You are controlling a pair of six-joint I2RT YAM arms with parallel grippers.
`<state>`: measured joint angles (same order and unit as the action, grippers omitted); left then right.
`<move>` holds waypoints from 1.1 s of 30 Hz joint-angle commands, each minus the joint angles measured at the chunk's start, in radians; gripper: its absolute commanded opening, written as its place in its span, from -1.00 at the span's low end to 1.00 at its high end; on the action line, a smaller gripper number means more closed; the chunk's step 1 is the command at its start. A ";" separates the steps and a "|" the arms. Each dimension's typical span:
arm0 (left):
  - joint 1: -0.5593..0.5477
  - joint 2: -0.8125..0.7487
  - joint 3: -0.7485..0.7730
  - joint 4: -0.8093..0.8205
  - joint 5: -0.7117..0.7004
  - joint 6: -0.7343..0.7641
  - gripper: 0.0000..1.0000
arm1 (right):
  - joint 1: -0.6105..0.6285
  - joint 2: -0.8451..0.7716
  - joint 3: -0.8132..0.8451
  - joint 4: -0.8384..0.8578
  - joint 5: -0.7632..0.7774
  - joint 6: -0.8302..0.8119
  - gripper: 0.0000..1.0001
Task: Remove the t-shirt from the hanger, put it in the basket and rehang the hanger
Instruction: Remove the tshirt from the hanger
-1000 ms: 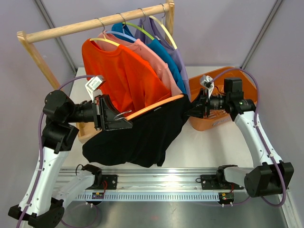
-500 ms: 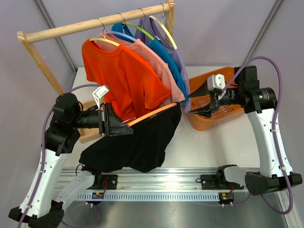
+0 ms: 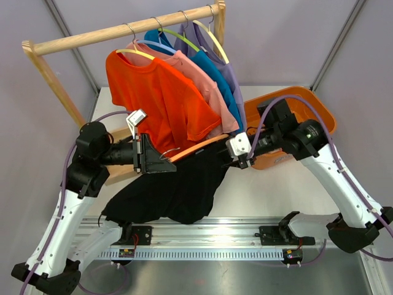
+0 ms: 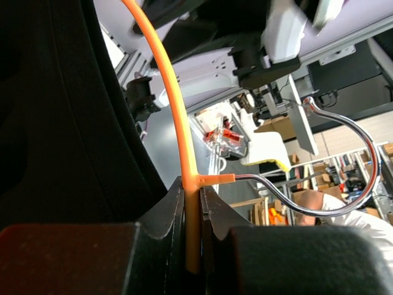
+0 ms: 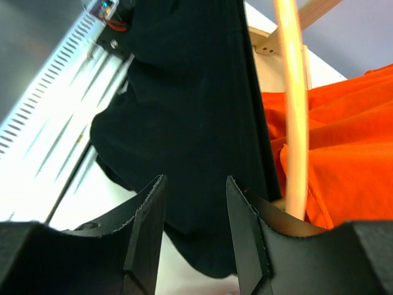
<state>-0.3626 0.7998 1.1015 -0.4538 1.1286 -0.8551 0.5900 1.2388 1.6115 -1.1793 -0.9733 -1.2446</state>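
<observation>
**Left fingers point(image 3: 161, 165) clamped on orange hanger point(image 3: 199, 143); right fingers point(image 3: 235, 161) apart**

Top: black t-shirt point(image 3: 178, 190) hangs on the hanger above the bench point(image 3: 270, 192). Left wrist: fingers pinch the hanger's stem beside its metal hook point(image 4: 331, 211). Right wrist: fingers parted, black cloth showing between.

A wooden clothes rail point(image 3: 123, 28) packed with orange point(image 3: 153, 98), pink, blue and lilac t-shirts closes off the space just behind the orange plastic hanger point(image 3: 199, 145). A black t-shirt point(image 3: 178, 184) drapes low over the front left of the white table point(image 3: 270, 190). An orange plastic basket point(image 3: 320, 115) fills the far right corner. Bare table lies open right of the black cloth.
</observation>
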 commanded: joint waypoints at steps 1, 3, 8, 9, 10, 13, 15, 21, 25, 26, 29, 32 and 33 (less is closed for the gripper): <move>-0.018 -0.013 0.009 0.162 -0.018 -0.114 -1.00 | 0.092 -0.012 -0.032 0.176 0.186 0.034 0.00; -0.028 -0.010 0.015 0.164 -0.023 -0.124 -1.00 | 0.108 -0.012 -0.045 0.254 0.237 0.060 0.01; -0.038 -0.002 0.017 0.129 -0.030 -0.121 -1.00 | 0.143 -0.010 -0.042 0.346 0.295 0.093 0.00; -0.039 -0.004 0.015 0.122 -0.032 -0.114 -1.00 | 0.146 -0.012 -0.041 0.352 0.294 0.093 -0.01; -0.039 -0.001 0.015 0.113 -0.030 -0.105 -1.00 | 0.145 -0.019 -0.041 0.359 0.292 0.094 -0.01; -0.039 0.001 0.008 0.124 -0.030 -0.110 -1.00 | 0.156 -0.027 -0.047 0.362 0.294 0.093 -0.02; -0.039 0.009 0.009 0.124 -0.024 -0.110 -1.00 | 0.159 -0.033 -0.056 0.369 0.289 0.091 -0.03; -0.041 0.021 0.015 0.122 -0.015 -0.105 -1.00 | 0.169 -0.061 -0.073 0.377 0.255 0.077 -0.03; -0.041 0.029 0.014 0.130 -0.010 -0.111 -1.00 | 0.180 -0.064 -0.104 0.403 0.295 0.068 -0.03; -0.041 0.027 0.012 0.148 -0.007 -0.119 -1.00 | 0.186 -0.061 -0.114 0.409 0.310 0.066 -0.04; -0.041 0.024 0.014 0.168 0.006 -0.142 -1.00 | 0.188 -0.053 -0.140 0.426 0.349 0.060 -0.05; -0.041 0.021 0.015 0.175 0.013 -0.154 -1.00 | 0.188 -0.041 -0.150 0.431 0.383 0.056 -0.10; -0.041 0.021 0.017 0.173 0.014 -0.153 -1.00 | 0.189 -0.038 -0.151 0.428 0.389 0.045 -0.12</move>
<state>-0.3992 0.8333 1.1015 -0.3740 1.1004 -0.9802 0.7673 1.1950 1.4673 -0.8017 -0.6376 -1.1744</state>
